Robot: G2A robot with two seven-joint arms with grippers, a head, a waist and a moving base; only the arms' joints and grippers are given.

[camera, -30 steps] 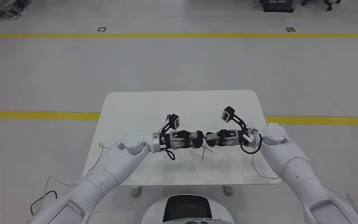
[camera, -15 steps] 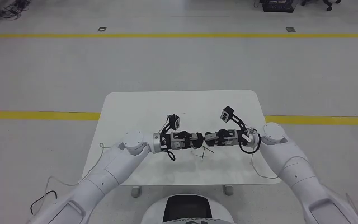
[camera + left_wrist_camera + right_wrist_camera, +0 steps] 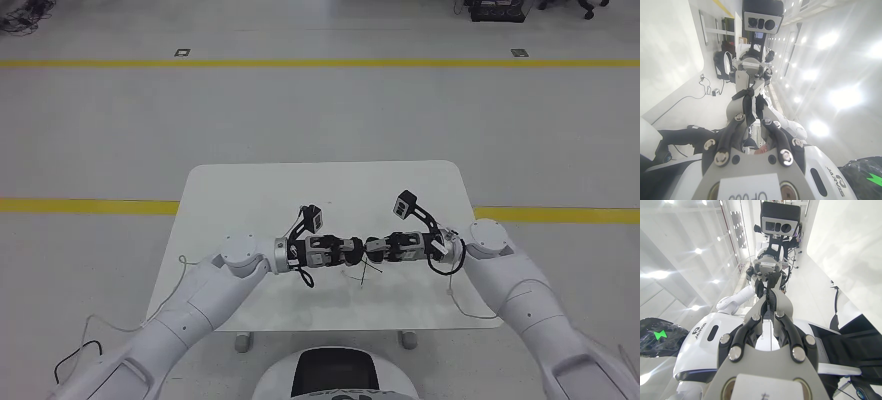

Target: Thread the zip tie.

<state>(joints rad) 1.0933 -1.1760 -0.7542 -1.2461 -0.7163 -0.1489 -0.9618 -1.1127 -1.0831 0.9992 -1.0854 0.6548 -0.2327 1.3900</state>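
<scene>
- We are looking down on a white table [image 3: 220, 195] standing on a pale floor, with a yellow floor line [image 3: 100, 206] running behind it on both sides.
- Dark equipment [image 3: 500, 10] is sitting far off at the back of the room, well apart from the table.
- Both arms are reaching in from the sides and lying almost level above the front half of the table. The left gripper [image 3: 353, 250] and the right gripper [image 3: 377, 246] are pointing straight at each other, tip to tip.
- Each wrist's camera mount is sticking out level toward the table's back edge from behind its gripper.
- The zip tie [image 3: 367, 272] is sitting at the meeting point of the two grippers, and its thin black ends are trailing down toward the table's front edge.
- The gripper bodies and the black wraps at their tips are covering the tie's middle part.
- In the right wrist view we are seeing the right gripper's fingers [image 3: 780, 303] drawn almost together on a thin black strip, which is running on to the left gripper opposite.
- The left gripper is all but shut, but we cannot tell what it has hold of.
</scene>
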